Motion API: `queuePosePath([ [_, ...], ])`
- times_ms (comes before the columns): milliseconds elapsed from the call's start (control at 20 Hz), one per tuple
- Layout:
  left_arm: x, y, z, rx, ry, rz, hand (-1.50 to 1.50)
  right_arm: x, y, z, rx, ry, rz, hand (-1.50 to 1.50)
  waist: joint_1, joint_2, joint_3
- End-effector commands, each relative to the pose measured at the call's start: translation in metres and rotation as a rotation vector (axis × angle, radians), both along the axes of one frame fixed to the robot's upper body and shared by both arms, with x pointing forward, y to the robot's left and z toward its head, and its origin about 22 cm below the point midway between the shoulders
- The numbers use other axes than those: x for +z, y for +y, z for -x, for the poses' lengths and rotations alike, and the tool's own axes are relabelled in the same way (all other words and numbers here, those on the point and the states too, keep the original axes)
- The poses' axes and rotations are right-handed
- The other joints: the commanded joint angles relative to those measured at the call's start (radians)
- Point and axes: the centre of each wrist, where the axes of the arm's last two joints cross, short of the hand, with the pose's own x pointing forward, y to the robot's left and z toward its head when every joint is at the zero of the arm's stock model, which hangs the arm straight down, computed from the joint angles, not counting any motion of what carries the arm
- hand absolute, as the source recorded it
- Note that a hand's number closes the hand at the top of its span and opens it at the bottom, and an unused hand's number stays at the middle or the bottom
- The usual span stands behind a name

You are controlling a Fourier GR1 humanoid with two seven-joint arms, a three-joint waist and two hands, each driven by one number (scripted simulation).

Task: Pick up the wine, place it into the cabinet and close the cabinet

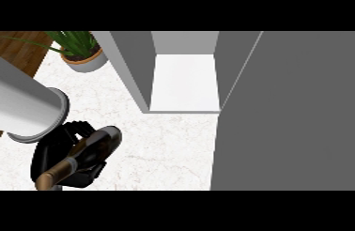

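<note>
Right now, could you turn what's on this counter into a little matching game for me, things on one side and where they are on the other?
Things:
1. wine
2. plant
3. cabinet
4. door

Places:
A. far left corner
B. swung open at the right
C. in the left hand
D. open at the counter's back

Pairs: 1-C, 2-A, 3-D, 4-B

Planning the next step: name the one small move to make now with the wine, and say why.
Probably carry the wine bottle up and right toward the open cabinet. The left hand is already curled round it above the counter, and the cabinet's white shelf shows bare, its door swung open.
</note>
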Motion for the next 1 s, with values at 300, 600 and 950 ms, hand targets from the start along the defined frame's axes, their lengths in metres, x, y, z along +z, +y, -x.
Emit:
queuePosePath([
  [300, 0.087, -0.045, 0.01, -0.068, 0.009, 0.017, 1.5, 0.006, 0.011, 0.014, 0.057, -0.045, -0.059, -1.5, 0.0, 0.001, 0.0],
  [600, 0.106, -0.103, 0.0, -0.154, 0.047, 0.026, 1.5, 0.011, 0.015, 0.013, 0.065, -0.03, -0.082, -1.5, -0.007, 0.001, -0.001],
  [950, 0.141, -0.152, 0.0, -0.19, 0.017, 0.078, 1.5, 0.005, 0.002, 0.021, 0.048, -0.012, -0.063, -1.5, -0.008, 0.001, 0.0],
])
